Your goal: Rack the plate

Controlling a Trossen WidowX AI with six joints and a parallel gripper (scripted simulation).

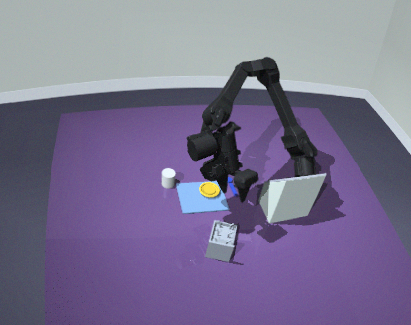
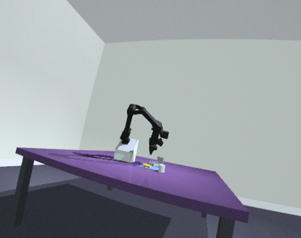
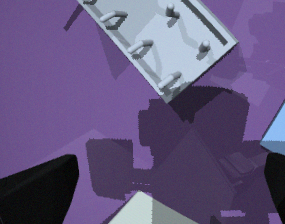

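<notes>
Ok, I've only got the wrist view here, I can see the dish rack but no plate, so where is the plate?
Observer: The yellow plate lies flat on the blue mat, just left of the gripper in the top view.
Operator: Is the gripper carrying anything?
Observer: No, it is open and empty, hovering above the mat's right edge.
Operator: Anything close to the plate?
Observer: A white cup stands upright just off the mat's left side.

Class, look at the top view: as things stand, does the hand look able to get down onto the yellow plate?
Probably yes. The hand is open and holds nothing, poised just beside the yellow plate, which lies flat on the blue mat with nothing on top of it.
</notes>
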